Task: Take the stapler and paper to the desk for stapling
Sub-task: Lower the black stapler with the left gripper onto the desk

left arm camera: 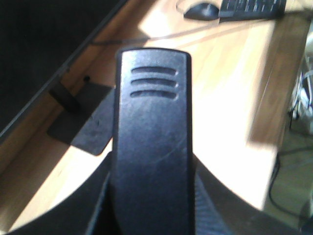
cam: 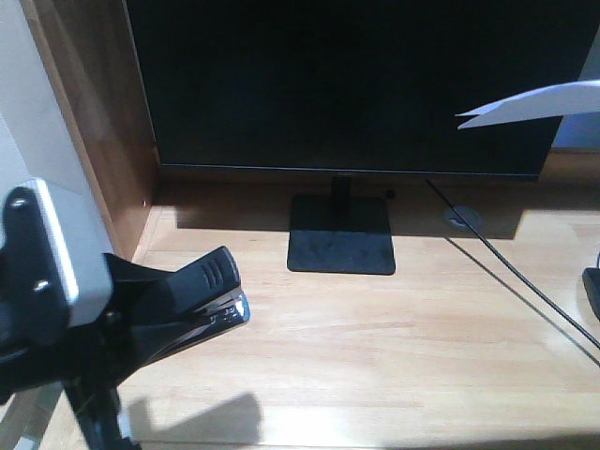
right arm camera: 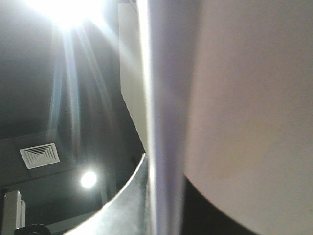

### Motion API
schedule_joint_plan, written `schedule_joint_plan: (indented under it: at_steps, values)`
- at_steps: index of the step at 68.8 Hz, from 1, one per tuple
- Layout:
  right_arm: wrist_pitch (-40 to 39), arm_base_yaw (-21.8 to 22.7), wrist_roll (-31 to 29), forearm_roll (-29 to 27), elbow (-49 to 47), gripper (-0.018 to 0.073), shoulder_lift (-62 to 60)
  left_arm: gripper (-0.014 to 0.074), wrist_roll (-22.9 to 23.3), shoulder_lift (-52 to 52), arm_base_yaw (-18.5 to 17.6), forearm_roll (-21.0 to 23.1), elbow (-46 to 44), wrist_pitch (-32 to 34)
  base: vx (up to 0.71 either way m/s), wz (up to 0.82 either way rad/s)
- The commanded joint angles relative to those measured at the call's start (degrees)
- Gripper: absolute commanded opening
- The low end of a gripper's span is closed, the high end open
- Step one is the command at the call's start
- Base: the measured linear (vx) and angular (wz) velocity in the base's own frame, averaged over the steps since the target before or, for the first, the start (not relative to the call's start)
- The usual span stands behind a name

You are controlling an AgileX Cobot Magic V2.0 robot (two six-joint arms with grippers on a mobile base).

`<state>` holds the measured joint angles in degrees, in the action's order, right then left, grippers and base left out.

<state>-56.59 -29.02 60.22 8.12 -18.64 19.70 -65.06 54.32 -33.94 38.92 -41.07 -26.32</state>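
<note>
Front view: the left gripper (cam: 159, 314) was clamped on the stapler (cam: 214, 274), a black moulded body with three ribs on its top arm and a bright metal strip at the nose; the nose projected beyond the fingertips, clear above the desk (cam: 375, 347), a pale tabletop of glued planks; ahead of the hand stood a dark flat monitor (cam: 337, 84) on a square matt black base (cam: 339, 246); a thin cable (cam: 506, 272) crossed the wood far to the hand's right; the paper (cam: 534, 101), a thin white sheet, hung aloft further right.

Left wrist view: the stapler's scuffed, rounded top arm filled the centre, dark curved fingers (left arm camera: 220, 205) pressed against both flanks; beyond its tip lay a mouse (left arm camera: 200, 10) and a keyboard (left arm camera: 252, 7).

Right wrist view: the right gripper (right arm camera: 166, 215) was closed on the paper, seen nearly edge-on as a smooth pale plane between two curved fingers; behind it were a louvred ceiling vent (right arm camera: 40, 155) and a round lamp (right arm camera: 88, 179).
</note>
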Motion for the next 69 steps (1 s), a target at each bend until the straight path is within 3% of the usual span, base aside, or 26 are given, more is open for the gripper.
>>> schedule_joint_plan:
  at_steps: [1, 13, 21, 33, 45, 69]
  values:
    - [-1.67, -0.11, -0.4, 0.17, -1.69, -0.001, 0.7, -0.0006, -10.72, 2.28, 3.45, 10.93, -2.01, 2.07, 0.0, 0.0]
    - [-1.67, -0.11, -0.4, 0.17, -1.69, -0.001, 0.7, -0.0006, -29.71, 9.01, 9.81, 24.89, -2.01, -6.12, 0.0, 0.0]
    - [-1.67, -0.11, -0.4, 0.17, -1.69, -0.001, 0.7, -0.0006, -41.58, 14.04, 12.74, 29.87, -2.01, -12.54, 0.0, 0.0]
    - [-1.67, -0.11, -0.4, 0.17, -1.69, -0.001, 0.7, -0.0006, -53.22, 22.48, 14.08, 35.21, -2.05, -19.56, 0.0, 0.0]
    - [-1.67, -0.11, -0.4, 0.17, -1.69, -0.001, 0.7, -0.0006, -57.82, 30.38, 14.02, 37.33, -4.46, -22.66, 0.0, 0.0]
    - [-1.67, -0.11, -0.4, 0.17, -1.69, -0.001, 0.7, -0.0006, -57.83, 44.94, 12.04, 37.16, -16.32, -25.22, 0.0, 0.0]
